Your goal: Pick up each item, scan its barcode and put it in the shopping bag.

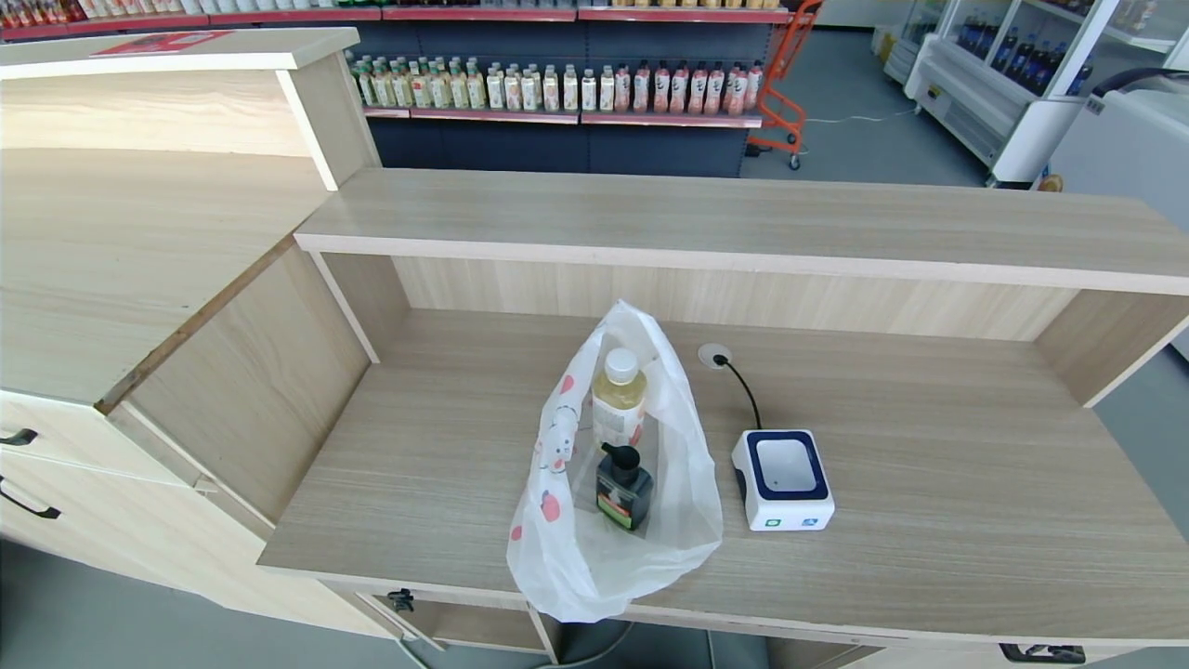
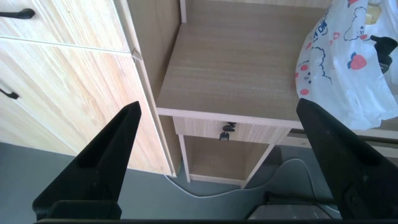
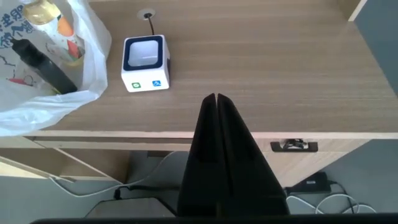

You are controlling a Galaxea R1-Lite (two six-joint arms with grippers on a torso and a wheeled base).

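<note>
A white plastic shopping bag (image 1: 557, 530) with red prints stands open on the wooden counter (image 1: 929, 483). Inside it are a yellow drink bottle (image 1: 619, 395) with a white cap and a dark pump bottle (image 1: 623, 483). To the bag's right sits a white and blue barcode scanner (image 1: 782, 478) on a black cable. My left gripper (image 2: 217, 152) is open, held high off the counter's front left corner, with the bag (image 2: 339, 68) farther off. My right gripper (image 3: 216, 102) is shut and empty, in front of the counter edge, apart from the scanner (image 3: 145, 62) and bag (image 3: 37, 93).
A raised shelf (image 1: 743, 223) runs along the counter's back. A taller cabinet (image 1: 139, 242) with drawers stands at the left. A drawer lock (image 2: 227, 129) sits under the counter front. Shelves of bottles (image 1: 557, 88) and coolers stand in the room behind.
</note>
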